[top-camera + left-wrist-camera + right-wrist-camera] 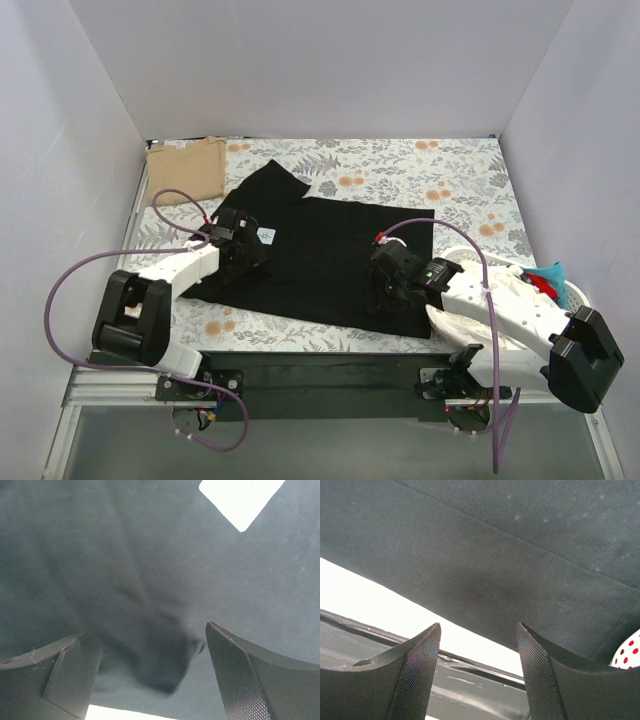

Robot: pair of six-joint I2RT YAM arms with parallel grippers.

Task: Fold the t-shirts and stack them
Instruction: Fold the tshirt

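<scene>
Top external view: black shirt (320, 255) lies spread in middle of surface (440, 170), tan shirt (187, 170) at far left corner. Both released, left claw (237, 241) and right claw (387, 279) hang over black shirt; I think they must pinch its edges together

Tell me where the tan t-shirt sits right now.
Top view: the tan t-shirt lies at the far left corner of the floral cloth, just beyond the sleeve of the black t-shirt.
</scene>
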